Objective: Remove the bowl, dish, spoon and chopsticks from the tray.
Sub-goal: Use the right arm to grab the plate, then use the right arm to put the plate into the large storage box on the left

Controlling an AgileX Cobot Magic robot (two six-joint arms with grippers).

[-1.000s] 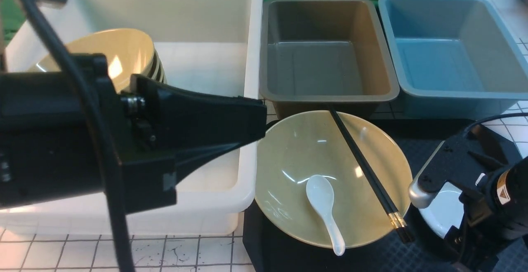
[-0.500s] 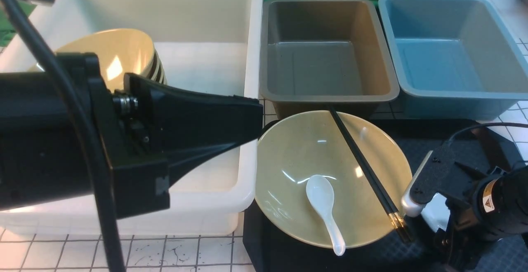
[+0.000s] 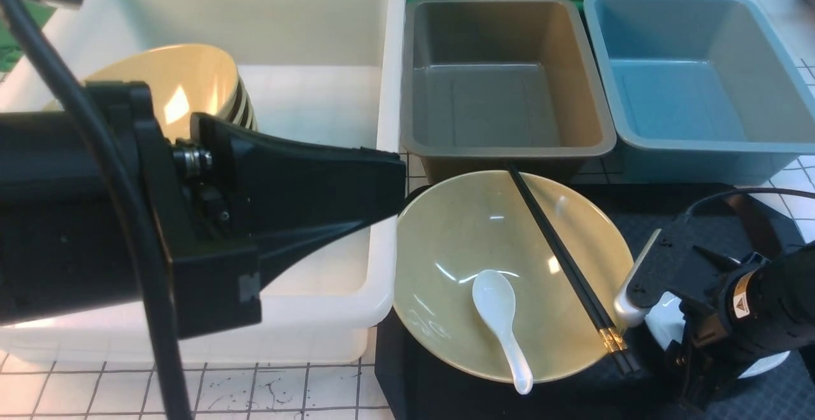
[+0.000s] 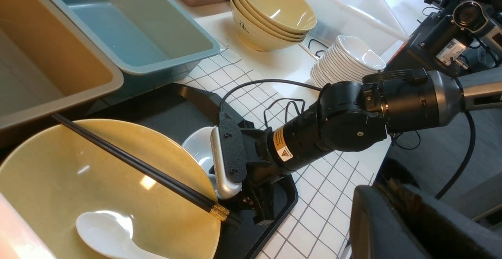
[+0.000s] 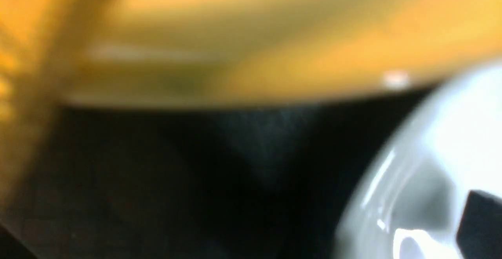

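Nothing cleared: bowl [image 3: 458, 248] at lower centre with the spoon [image 3: 500, 318] inside and the chopsticks [image 3: 560, 261] across it, dish [image 3: 665, 324] at lower right, all on the tray [image 3: 433, 394]. Right gripper [image 4: 246, 202] straddles the dish rim, jaws apart (no clamp, I judge). Left gripper [image 3: 398, 184] is pinched together and empty at mid-left. White gridded tabletop [image 3: 286, 388]; white tub [image 3: 318, 25], grey bin [image 3: 503, 146] and blue bin [image 3: 700, 143] along the top.

No words or numbers legible anywhere, yellow warning-triangle sticker [image 3: 738, 303] with unreadable small print on the right arm's wrist [image 3: 767, 324] just right of the bowl [image 3: 458, 242], small dark emblem [image 4: 242, 26], illegible, on the stacked bowls [image 4: 270, 11] well apart from the bowl.
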